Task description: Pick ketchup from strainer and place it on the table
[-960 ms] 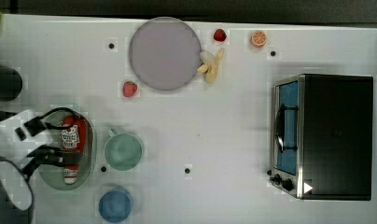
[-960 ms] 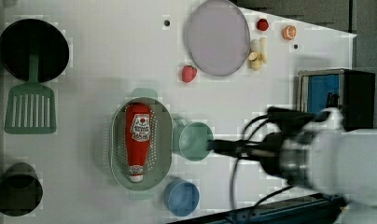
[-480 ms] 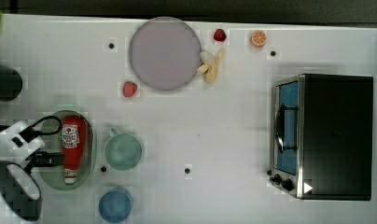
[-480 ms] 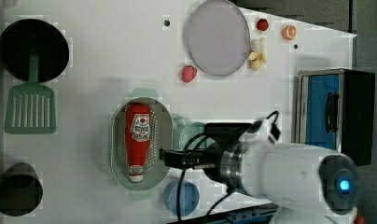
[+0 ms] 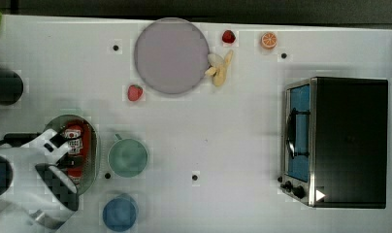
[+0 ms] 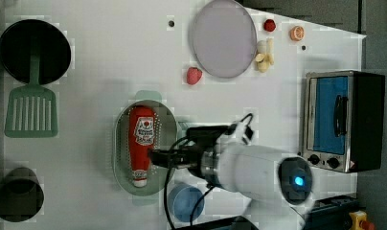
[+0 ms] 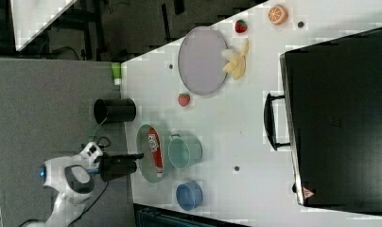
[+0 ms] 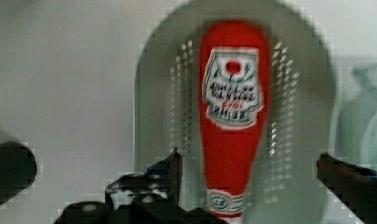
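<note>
The ketchup (image 8: 232, 121) is lying flat inside the strainer (image 8: 308, 84), with its white cap end toward the end effector (image 8: 249, 172). The end effector is hovering above the bottle with its fingers (image 8: 170, 168) spread wide, one on each side of the narrow end, and holding nothing. In the left view, the strainer (image 6: 164, 125) is sitting on the tabletop (image 6: 100, 62) just left of the green mug (image 6: 183, 129).

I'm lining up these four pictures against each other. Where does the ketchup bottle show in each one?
Top view: ketchup in the strainer, lower left, partly under the arm.
Left view: ketchup centre-left, lying in the strainer.
Right view: ketchup left of centre.
Wrist view: ketchup central, lengthwise.
Shared landmark: the green mug beside the strainer.
</note>
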`<act>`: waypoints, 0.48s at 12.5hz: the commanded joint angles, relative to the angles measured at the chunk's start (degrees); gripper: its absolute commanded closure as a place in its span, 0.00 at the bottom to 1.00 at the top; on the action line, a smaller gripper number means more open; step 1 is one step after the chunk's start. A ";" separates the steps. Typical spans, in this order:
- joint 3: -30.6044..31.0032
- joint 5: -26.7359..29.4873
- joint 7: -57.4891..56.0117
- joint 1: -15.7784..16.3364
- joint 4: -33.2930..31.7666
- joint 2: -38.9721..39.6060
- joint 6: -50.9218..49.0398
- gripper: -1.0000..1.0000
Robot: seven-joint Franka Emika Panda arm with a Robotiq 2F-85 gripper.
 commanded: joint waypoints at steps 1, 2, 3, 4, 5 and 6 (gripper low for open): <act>-0.57 -2.69 6.95 -0.05 0.02 4.36 3.82 0.00; -0.67 -3.49 7.99 0.06 0.07 6.16 4.49 0.00; -0.92 -4.55 9.02 0.21 0.20 7.87 4.78 0.00; -1.44 -5.95 9.58 0.49 0.35 9.42 5.39 0.00; -2.04 -7.46 10.11 0.75 0.54 10.82 6.46 0.00; -2.67 -8.82 10.33 1.05 0.63 12.08 7.58 0.00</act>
